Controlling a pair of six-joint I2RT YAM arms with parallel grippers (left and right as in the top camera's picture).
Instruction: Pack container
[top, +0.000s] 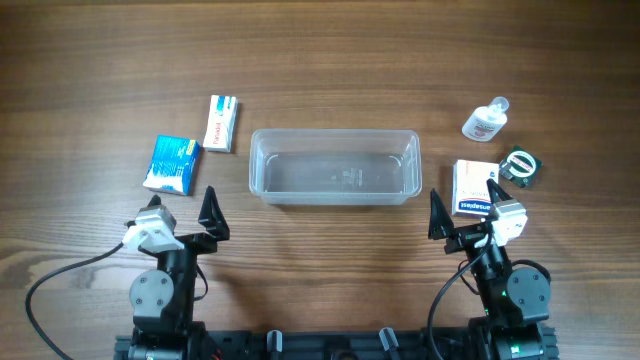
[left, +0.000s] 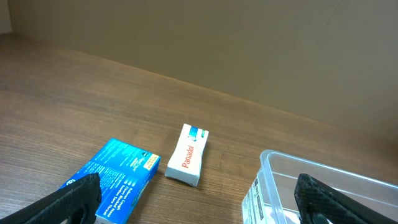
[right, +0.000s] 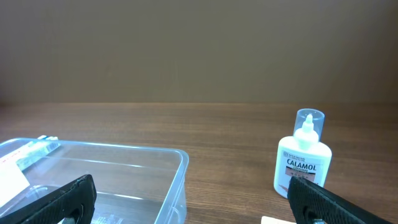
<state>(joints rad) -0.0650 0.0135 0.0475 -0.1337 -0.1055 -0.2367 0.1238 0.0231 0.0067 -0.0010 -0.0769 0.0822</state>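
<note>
While two robot arms are waiting at the near edge of the brown wooden table (top: 330, 60), one clear rectangular plastic container (top: 335, 166) is sitting at its centre. Three small cardboard boxes are lying nearby: a blue box (top: 172, 163) and a white red-lettered box (top: 221, 123) on the left, a white-and-blue box (top: 474, 187) on the right. One small white plastic bottle (top: 485, 121) and a fourth, green-and-white square box (top: 520, 166) are resting beside that third box. The left gripper (top: 182, 210) and right gripper (top: 465, 205) are both gaping wide, gripping nothing.
</note>
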